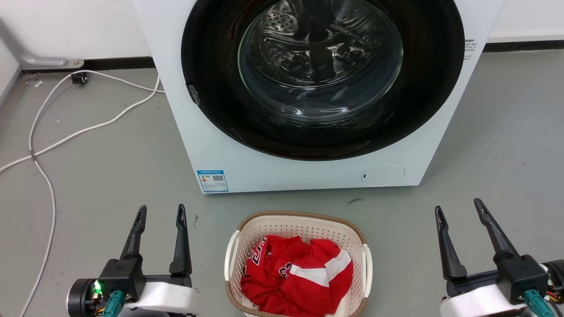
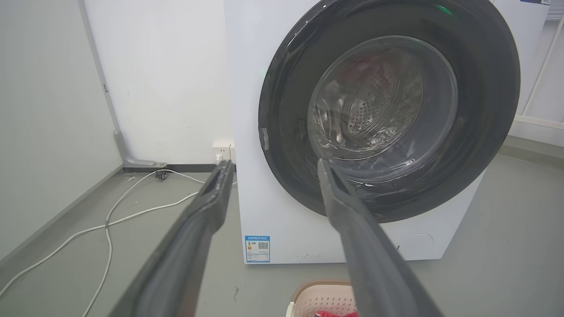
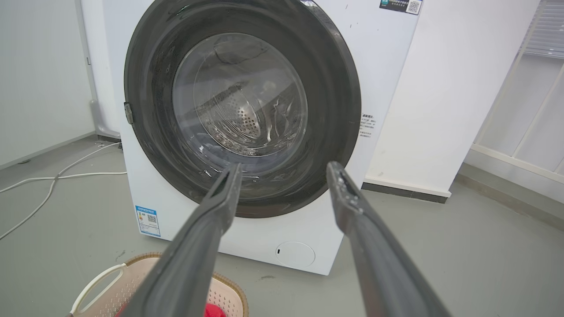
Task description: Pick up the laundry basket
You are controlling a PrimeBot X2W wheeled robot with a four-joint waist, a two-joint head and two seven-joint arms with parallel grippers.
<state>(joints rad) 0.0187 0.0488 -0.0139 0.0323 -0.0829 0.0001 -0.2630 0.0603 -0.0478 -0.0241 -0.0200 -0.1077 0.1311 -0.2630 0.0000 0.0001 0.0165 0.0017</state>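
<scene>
At your far left, a white cable (image 1: 83,130) trails across the grey floor (image 1: 484,154). Next along, low in the head view, you see your left gripper (image 1: 161,207). Its two dark fingers are spread apart with nothing between them, and it is well clear of the basket's left handle. In the middle, the laundry basket (image 1: 304,215) sits on the floor just in front of the washing machine (image 1: 211,145), whose round glass door faces you. A crumpled red and white garment (image 1: 295,273) lies inside the basket. From the left wrist camera, the basket's rim (image 2: 324,286) shows at the bottom edge, beside the right-hand finger. To your right, your right gripper (image 1: 458,204) is likewise wide open and empty, well apart from the basket's right handle. Its wrist camera catches the basket (image 3: 119,293) at the lower left.
</scene>
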